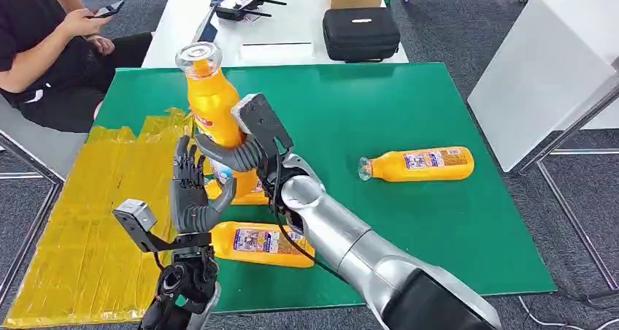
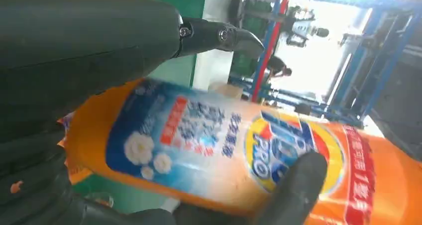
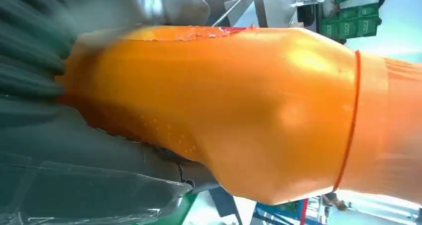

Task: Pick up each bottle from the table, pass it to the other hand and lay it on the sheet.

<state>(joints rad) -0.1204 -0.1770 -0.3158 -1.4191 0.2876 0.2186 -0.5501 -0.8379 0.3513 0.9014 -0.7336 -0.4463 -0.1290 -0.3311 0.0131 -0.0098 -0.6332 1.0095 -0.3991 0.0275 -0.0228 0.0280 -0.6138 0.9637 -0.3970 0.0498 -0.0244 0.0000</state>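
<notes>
Robot hand on the right [image 1: 237,151] is gripping an orange bottle [image 1: 212,107] around its body, holding it upright above the green counter [image 1: 409,104] with the clear cap end uppermost — a posture that, judging by the task, is presenting the bottle for transfer. The left robot hand [image 1: 193,191] is standing just beside the lower part of that bottle with its fingers raised and spread, palm turned toward it. In the left wrist view the label of the bottle [image 2: 224,150] is lying between a dark finger and the thick thumb, but I cannot tell whether the left robot hand is actually pressing on it yet.

Two more orange bottles are lying on their sides on the counter: one [image 1: 259,244] near the robot beside the left wrist, another [image 1: 420,163] well apart to the right. A further one [image 1: 244,193] is lying partly hidden behind the arms. The yellow sheet [image 1: 80,228] is spreading over the counter's left side — the destination, within the left arm's reach, which is probably why the pass is going that way.
</notes>
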